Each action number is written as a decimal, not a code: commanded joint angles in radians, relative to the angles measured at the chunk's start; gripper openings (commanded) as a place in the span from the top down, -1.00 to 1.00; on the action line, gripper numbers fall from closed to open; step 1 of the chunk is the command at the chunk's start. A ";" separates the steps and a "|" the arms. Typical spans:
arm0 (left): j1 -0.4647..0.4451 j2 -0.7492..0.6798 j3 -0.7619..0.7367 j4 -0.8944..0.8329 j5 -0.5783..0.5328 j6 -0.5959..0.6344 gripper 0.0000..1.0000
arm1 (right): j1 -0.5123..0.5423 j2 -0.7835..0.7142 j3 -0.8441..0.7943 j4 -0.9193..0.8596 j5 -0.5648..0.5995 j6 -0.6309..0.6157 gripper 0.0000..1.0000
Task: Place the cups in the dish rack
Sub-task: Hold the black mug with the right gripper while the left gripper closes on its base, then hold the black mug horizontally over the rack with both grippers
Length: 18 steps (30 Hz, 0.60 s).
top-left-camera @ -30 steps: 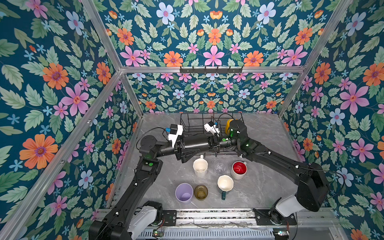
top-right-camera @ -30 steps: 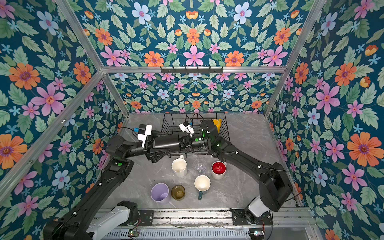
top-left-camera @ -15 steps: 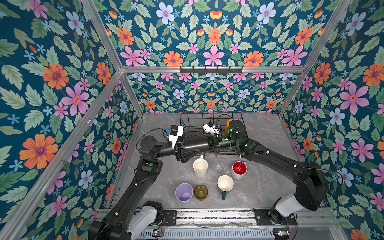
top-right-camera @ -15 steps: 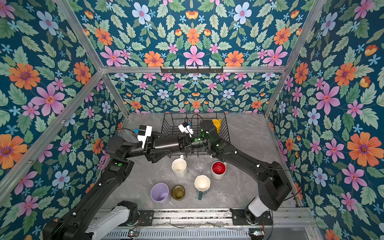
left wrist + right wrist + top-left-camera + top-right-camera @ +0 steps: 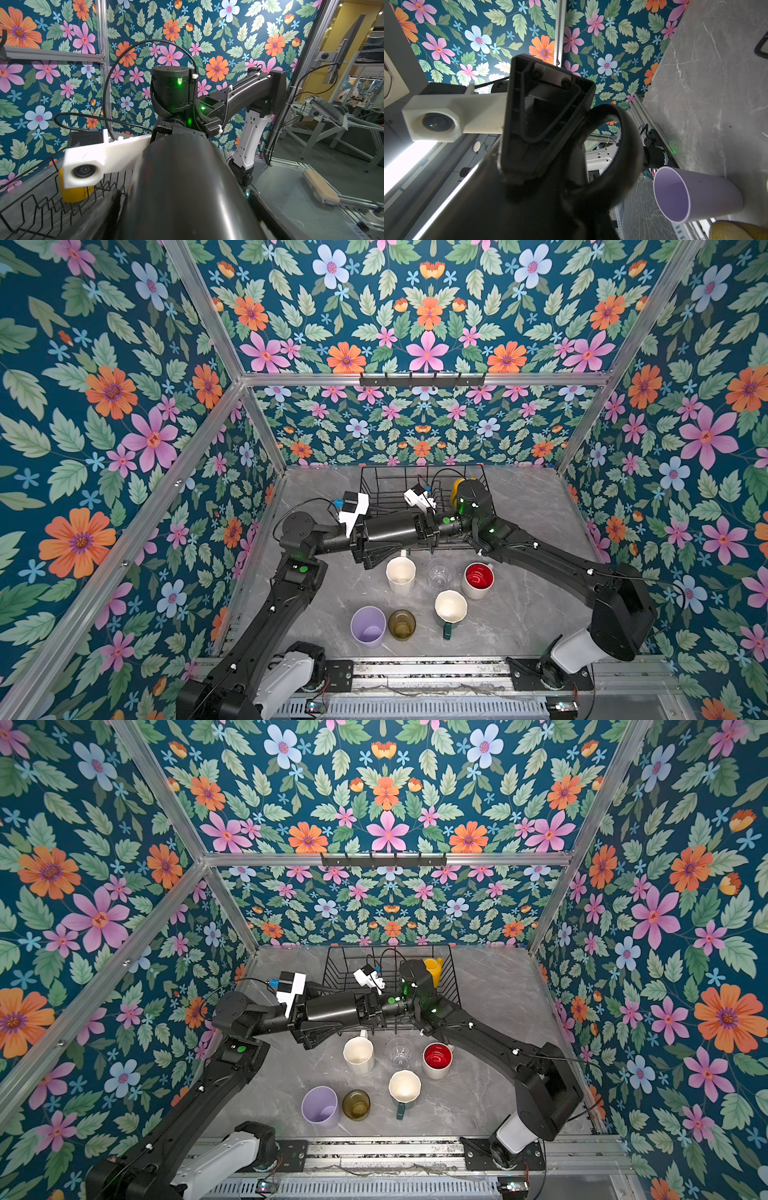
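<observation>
On the left, the left end effector (image 5: 380, 541) is seen with its jaws set wide, one on each side of the black mug (image 5: 395, 526). Whether they press on it cannot be told. The mug is carried on its side, its long axis running left to right. Its right end is pinched by the right end effector (image 5: 430, 526), jaws drawn narrow, so the mug is bridged between both arms.

Just to the far side lies the dish rack (image 5: 374, 485), with the yellow mug (image 5: 434, 969) already lodged in its right part. The coming move is judged to turn on this: the mug must be taken farther back and tipped out of its level lie. The right arm, the sure holder, is placed for it.

On the near bench (image 5: 519, 614), six cups are left: lilac tumbler (image 5: 368, 625), white mug (image 5: 400, 574), amber glass (image 5: 402, 624), clear glass (image 5: 439, 572), green mug (image 5: 451, 608) and red-lined mug (image 5: 478, 578).
</observation>
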 commanded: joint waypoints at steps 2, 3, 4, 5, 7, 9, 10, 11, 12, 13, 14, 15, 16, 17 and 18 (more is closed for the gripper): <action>-0.001 0.004 -0.002 -0.048 0.006 -0.004 -0.92 | 0.006 -0.023 0.021 0.173 -0.080 -0.021 1.00; -0.001 0.003 -0.001 -0.048 0.007 -0.004 -0.91 | 0.005 -0.023 0.022 0.174 -0.081 -0.020 1.00; -0.001 0.002 -0.002 -0.048 0.007 -0.003 -0.92 | 0.005 -0.025 0.022 0.178 -0.081 -0.021 1.00; -0.001 0.002 -0.003 -0.048 0.005 -0.003 -0.92 | 0.006 -0.026 0.022 0.182 -0.082 -0.019 1.00; -0.001 0.001 -0.001 -0.048 0.007 -0.002 -0.92 | 0.005 -0.029 0.022 0.185 -0.083 -0.019 1.00; -0.001 0.002 -0.002 -0.048 0.005 -0.002 -0.92 | 0.005 -0.034 0.021 0.187 -0.086 -0.019 1.00; -0.001 0.002 -0.002 -0.048 0.005 -0.003 -0.93 | 0.005 -0.038 0.021 0.187 -0.086 -0.019 1.00; -0.001 0.003 -0.003 -0.049 0.006 -0.003 -0.93 | 0.006 -0.041 0.019 0.190 -0.086 -0.019 1.00; -0.001 0.001 -0.003 -0.049 0.005 -0.002 -0.93 | 0.006 -0.044 0.017 0.193 -0.085 -0.021 1.00; -0.001 0.001 -0.003 -0.049 0.003 -0.002 -0.93 | 0.005 -0.048 0.015 0.193 -0.085 -0.023 1.00; -0.001 0.002 -0.003 -0.050 0.004 -0.003 -0.93 | 0.005 -0.050 0.013 0.193 -0.086 -0.025 1.00; -0.002 0.002 -0.003 -0.050 0.003 -0.001 -0.93 | 0.005 -0.053 0.012 0.193 -0.084 -0.027 1.00; -0.001 0.001 -0.003 -0.051 0.004 -0.002 -0.93 | 0.005 -0.054 0.012 0.193 -0.083 -0.027 1.00; -0.002 0.002 -0.003 -0.051 0.004 -0.001 -0.93 | 0.006 -0.054 0.010 0.193 -0.084 -0.027 1.00; -0.001 0.003 -0.002 -0.051 0.003 -0.001 -0.93 | 0.005 -0.054 0.010 0.193 -0.084 -0.027 1.00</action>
